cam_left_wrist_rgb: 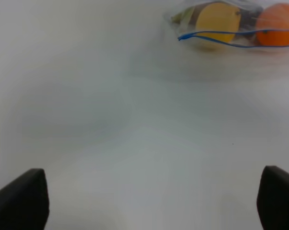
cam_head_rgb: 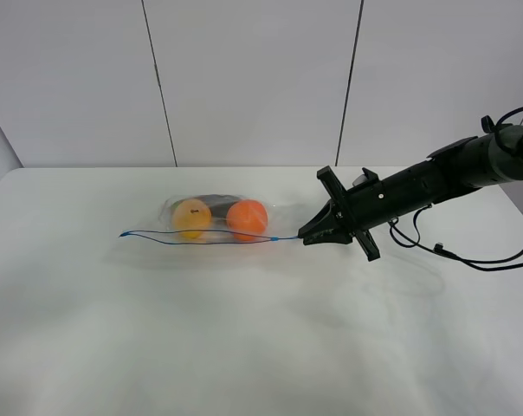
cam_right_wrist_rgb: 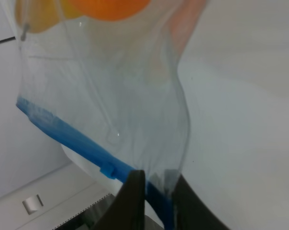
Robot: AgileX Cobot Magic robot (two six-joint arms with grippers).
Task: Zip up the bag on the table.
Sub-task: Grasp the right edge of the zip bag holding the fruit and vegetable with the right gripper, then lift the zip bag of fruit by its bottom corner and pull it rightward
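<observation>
The clear bag [cam_head_rgb: 211, 220] lies on the white table [cam_head_rgb: 244, 347] with a yellow-orange fruit [cam_head_rgb: 192, 217] and an orange fruit [cam_head_rgb: 247, 217] inside. Its thin blue zipper strip [cam_head_rgb: 201, 236] runs along the near edge, with the two sides parted in the middle. My right gripper [cam_head_rgb: 306, 237] is shut on the right end of the strip; in the right wrist view its fingertips [cam_right_wrist_rgb: 135, 184] pinch the blue strip [cam_right_wrist_rgb: 72, 139]. My left gripper [cam_left_wrist_rgb: 151, 201] is open and empty, well away from the bag [cam_left_wrist_rgb: 235, 24], which shows in the left wrist view.
A black cable [cam_head_rgb: 469, 256] trails on the table behind my right arm [cam_head_rgb: 435, 178]. A grey panelled wall [cam_head_rgb: 253, 78] stands behind the table's far edge.
</observation>
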